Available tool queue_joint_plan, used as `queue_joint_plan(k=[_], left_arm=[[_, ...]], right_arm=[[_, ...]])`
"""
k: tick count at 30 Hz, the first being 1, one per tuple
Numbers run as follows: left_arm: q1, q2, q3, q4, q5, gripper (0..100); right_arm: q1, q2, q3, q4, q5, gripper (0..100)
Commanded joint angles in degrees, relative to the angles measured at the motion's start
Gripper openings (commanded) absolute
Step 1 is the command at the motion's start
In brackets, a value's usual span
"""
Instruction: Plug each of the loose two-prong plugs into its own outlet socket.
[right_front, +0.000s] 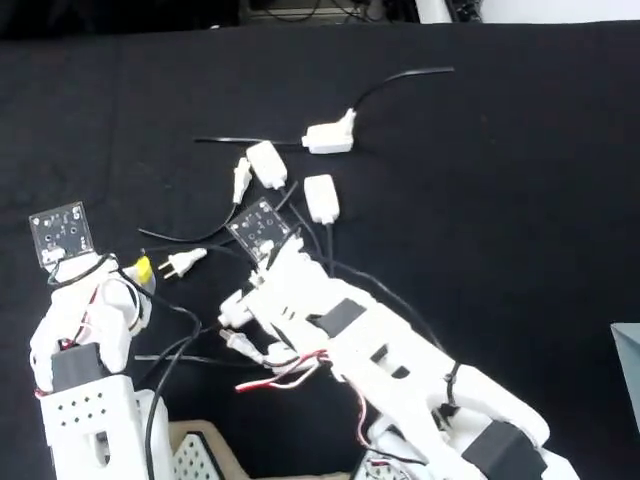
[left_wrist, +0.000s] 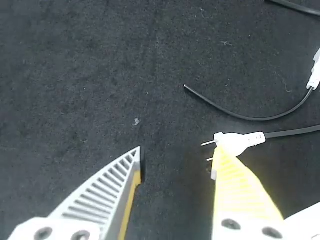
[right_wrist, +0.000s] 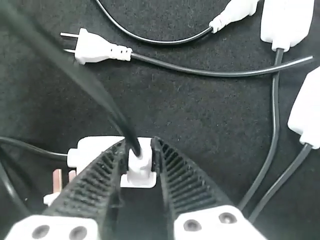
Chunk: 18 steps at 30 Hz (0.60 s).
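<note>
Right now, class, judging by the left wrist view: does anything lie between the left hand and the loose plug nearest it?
Nothing visible does. The left hand is open over bare black cloth, and the loose plug lies at the tip of its yellow finger, prongs pointing across the open gap.

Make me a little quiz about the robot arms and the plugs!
1. True or false: the left gripper is shut on a plug.
2. What does the right gripper clamp? A) a white plug B) a yellow ball C) a spoon
3. Fill in: the loose plug lying by the left gripper shows ___ prongs.
Key: 1 false, it is open; 2 A; 3 two.
</note>
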Motion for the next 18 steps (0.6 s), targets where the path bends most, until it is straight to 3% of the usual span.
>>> queue_joint_plan(k=[1,10,18], left_arm=[[-0.4,-0.1,-0.4,0.0,0.4,24],[-0.4,-0.1,-0.4,0.0,0.4,24],[-0.3,-0.1,-0.4,0.0,0.4,24]], right_arm=[[2.2,-0.7,-0.8,-0.8,-1.1,1.2],[2.4,-15.3,4.1,-0.7,-1.8,1.2],[2.2,-12.1,4.1,-1.8,-3.5,1.2]])
